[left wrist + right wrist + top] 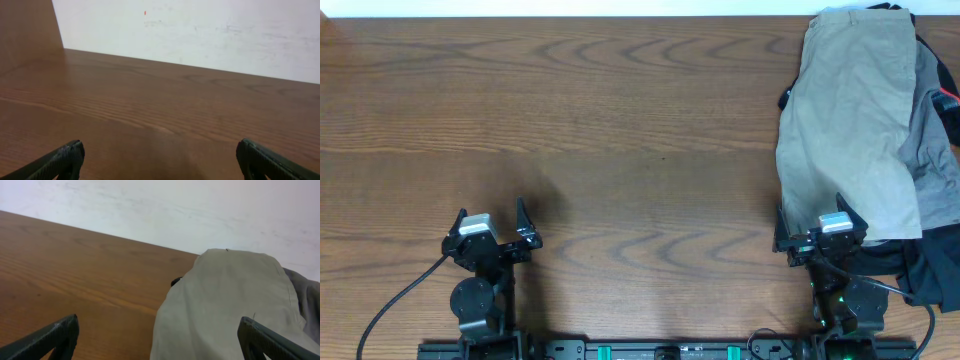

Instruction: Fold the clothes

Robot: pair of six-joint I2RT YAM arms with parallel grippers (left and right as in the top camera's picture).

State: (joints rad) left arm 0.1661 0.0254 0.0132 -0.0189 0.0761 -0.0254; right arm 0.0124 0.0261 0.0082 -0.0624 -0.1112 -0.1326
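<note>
I am holding my right gripper [817,218] wide open at the near hem of the wrinkled khaki-beige cotton shorts [850,120], which are lying heaped over a darker grey garment [938,150] at the table's right edge. To my judgement, I am pinching no cloth. My left gripper [492,212] is idling wide open, well apart.

Light khaki-beige cotton shorts [855,120], lightly wrinkled, seen as one long panel, narrower at the top, wider at the bottom. Lying flat at the upper right of the overhead view, reaching from the top edge down to mid-height.
</note>
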